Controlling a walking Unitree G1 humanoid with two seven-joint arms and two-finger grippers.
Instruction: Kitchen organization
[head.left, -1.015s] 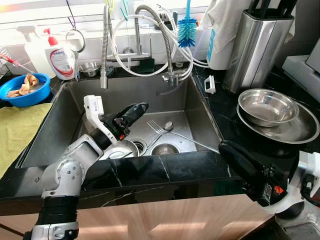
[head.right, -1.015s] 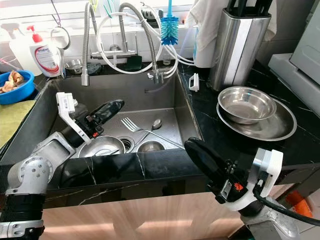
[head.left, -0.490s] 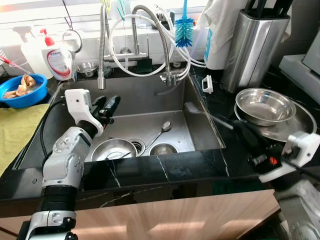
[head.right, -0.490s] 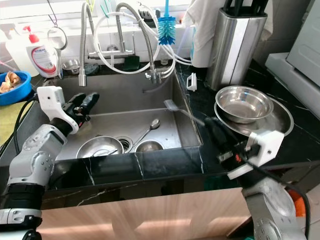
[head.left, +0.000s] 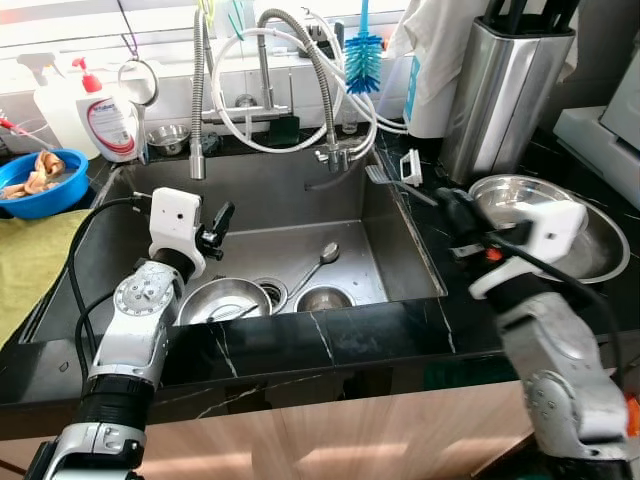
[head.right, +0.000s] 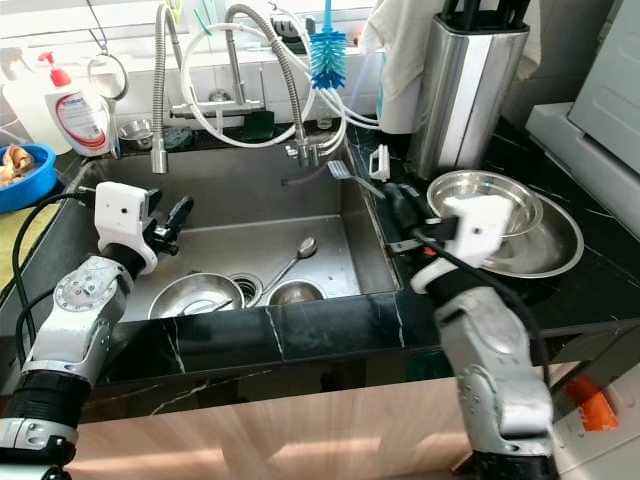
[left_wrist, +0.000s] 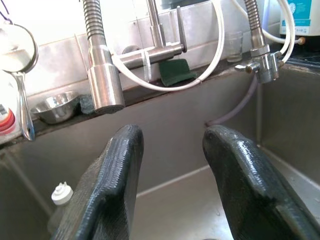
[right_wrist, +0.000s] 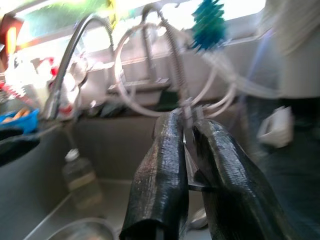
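A metal fork (head.left: 380, 177) is pinched between the fingers of my right gripper (head.left: 455, 207), which is shut on its handle. It hangs over the black counter at the sink's right rim, tines pointing toward the tap; the right wrist view shows the fork (right_wrist: 189, 146) between the pads. My left gripper (head.left: 218, 219) is open and holds nothing, hovering over the left side of the steel sink (head.left: 395, 215). Below it lie a steel bowl (head.left: 225, 298), a spoon (head.left: 322, 264) and a small round cup (head.left: 328, 298).
Stacked steel bowls (head.left: 600, 245) sit on the counter to the right, by a knife block (head.left: 505, 90). Tap hoses (head.left: 330, 90) and a blue brush (head.left: 363, 50) hang behind the sink. A soap bottle (head.left: 105, 115) and a blue bowl (head.left: 35, 180) stand at the left.
The fork has left the sink floor: my right gripper has carried it up and back to the sink's right rim. My left gripper has drawn back toward the sink's left side.
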